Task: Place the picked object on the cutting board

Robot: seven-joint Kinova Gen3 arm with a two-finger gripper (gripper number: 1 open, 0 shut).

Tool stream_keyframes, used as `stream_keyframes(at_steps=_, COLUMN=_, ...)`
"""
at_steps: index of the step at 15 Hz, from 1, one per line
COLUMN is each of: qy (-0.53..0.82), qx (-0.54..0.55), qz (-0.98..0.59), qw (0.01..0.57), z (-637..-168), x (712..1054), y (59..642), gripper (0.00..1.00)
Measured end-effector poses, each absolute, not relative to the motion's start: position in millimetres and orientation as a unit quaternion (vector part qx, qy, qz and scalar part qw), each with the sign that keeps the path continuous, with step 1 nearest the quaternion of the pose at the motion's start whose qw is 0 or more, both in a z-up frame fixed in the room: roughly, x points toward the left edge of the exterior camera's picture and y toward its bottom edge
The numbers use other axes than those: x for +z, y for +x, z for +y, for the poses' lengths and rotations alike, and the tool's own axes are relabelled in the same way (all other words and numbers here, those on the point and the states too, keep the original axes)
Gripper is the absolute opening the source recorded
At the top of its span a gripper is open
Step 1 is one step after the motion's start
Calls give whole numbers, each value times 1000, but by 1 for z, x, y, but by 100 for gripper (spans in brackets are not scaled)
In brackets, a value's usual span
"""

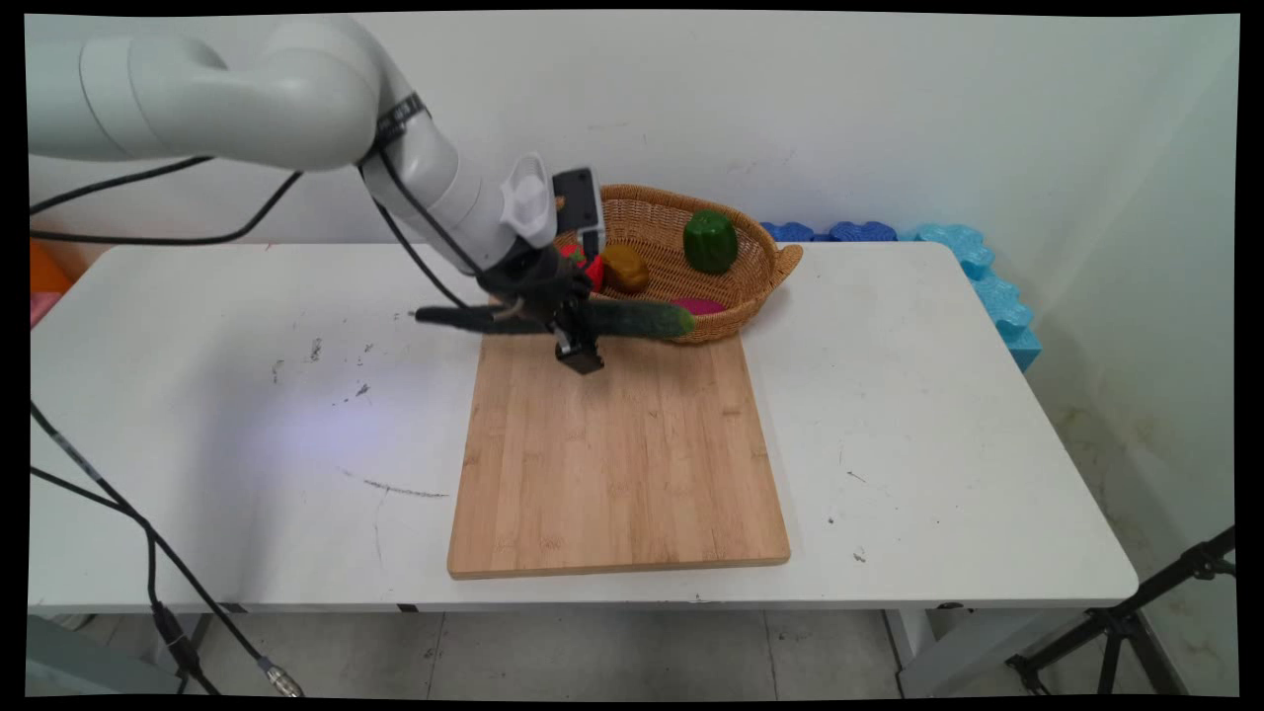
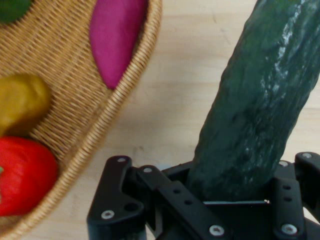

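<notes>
Because the jaws are clamped on its middle, the cucumber (image 1: pixel 632 319) hangs level above the cutting board's (image 1: pixel 617 464) far edge, just near of the wicker basket (image 1: pixel 760 247).

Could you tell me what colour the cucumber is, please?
Dark green cucumber, clearest in the hand view.

cucumber (image 2: pixel 260 115) cut off, claw (image 2: pixel 240 200) fingertips hidden

I see a wooden cutting board (image 1: pixel 617 464) lying flat from the table's middle to its near edge. A wicker basket (image 1: pixel 780 259) touches the board's far edge and holds a green pepper (image 1: pixel 710 241), a brownish potato (image 1: pixel 626 268), a magenta sweet potato (image 1: pixel 699 306) and a red vegetable (image 1: pixel 593 269). Blue foam (image 1: pixel 997 291) lines the far right corner.
</notes>
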State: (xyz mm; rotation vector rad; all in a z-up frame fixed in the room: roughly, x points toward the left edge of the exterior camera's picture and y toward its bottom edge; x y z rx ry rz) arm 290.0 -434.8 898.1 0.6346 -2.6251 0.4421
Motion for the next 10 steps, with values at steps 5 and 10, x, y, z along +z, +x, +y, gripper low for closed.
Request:
stream_keyframes(at_steps=5, qy=251, qx=150, qz=-936, qw=197, z=-428, x=869, y=288, gripper=0)
stream_keyframes(at_steps=10, qy=263, qx=145, qz=-934, qw=195, z=-427, x=844, y=285, gripper=0)
